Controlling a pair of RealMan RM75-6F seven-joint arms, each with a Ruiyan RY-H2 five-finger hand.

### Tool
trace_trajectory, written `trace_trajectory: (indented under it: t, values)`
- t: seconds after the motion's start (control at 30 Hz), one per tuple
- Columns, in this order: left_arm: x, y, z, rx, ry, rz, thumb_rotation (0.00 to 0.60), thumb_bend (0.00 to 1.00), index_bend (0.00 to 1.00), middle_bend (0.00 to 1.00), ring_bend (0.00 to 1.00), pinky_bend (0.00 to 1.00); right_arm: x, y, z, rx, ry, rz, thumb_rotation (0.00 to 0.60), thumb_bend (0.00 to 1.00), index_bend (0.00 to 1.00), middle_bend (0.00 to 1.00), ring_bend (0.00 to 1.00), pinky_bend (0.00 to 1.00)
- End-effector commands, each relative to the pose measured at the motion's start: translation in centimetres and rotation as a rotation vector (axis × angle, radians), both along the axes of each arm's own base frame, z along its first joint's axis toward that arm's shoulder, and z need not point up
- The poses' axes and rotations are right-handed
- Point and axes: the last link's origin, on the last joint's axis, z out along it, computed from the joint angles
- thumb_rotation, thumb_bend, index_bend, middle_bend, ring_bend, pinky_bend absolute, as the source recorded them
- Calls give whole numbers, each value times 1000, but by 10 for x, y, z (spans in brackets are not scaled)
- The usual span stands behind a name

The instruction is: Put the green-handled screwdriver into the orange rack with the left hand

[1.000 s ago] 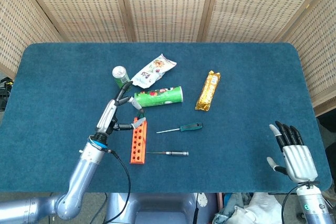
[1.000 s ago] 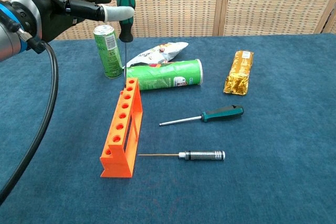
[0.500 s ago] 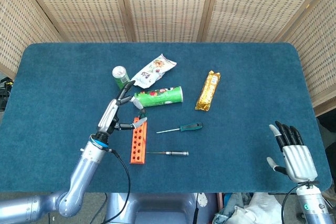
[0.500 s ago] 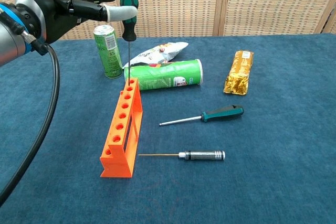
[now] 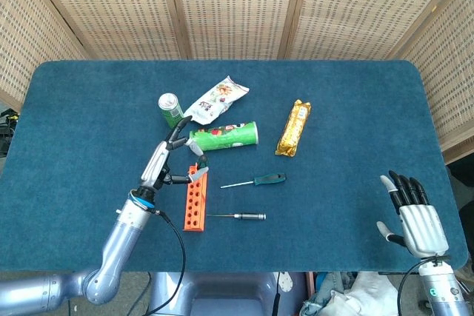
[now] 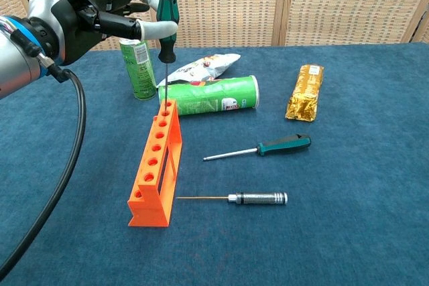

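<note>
My left hand [image 6: 87, 15] pinches the green-handled screwdriver [image 6: 165, 21] upright, handle up, directly over the far end of the orange rack [image 6: 156, 165]. The shaft's tip sits at the rack's farthest hole; whether it has entered I cannot tell. In the head view the left hand [image 5: 161, 162] hovers beside the orange rack [image 5: 195, 199], and the screwdriver is mostly hidden there. My right hand [image 5: 412, 212] rests open at the table's near right corner, holding nothing.
A second green-handled screwdriver [image 6: 268, 147] and a metal-handled one [image 6: 248, 198] lie right of the rack. Behind it lie a green chip tube [image 6: 211, 96], a green can [image 6: 138, 69], a snack bag [image 6: 201, 66] and a gold packet [image 6: 305, 92].
The left hand has lowered the screwdriver and shifted it slightly right, bringing the tip down to the rack's far hole. The right hand has not moved.
</note>
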Motion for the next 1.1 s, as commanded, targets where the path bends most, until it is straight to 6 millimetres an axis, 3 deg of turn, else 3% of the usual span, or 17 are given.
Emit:
trace_trajectory:
  t: [0.03,1.1]
  values:
    - [-2,1,-3,-7,4,6,600,364,626,59,0,0,0,0,0,1,1,1,600,244,0,0,0,0]
    - [-43,-1,-36,-73,95,42,600,364,626,59,0,0,-1,-1,-2,6,5,-6,600,241,0,0,0,0]
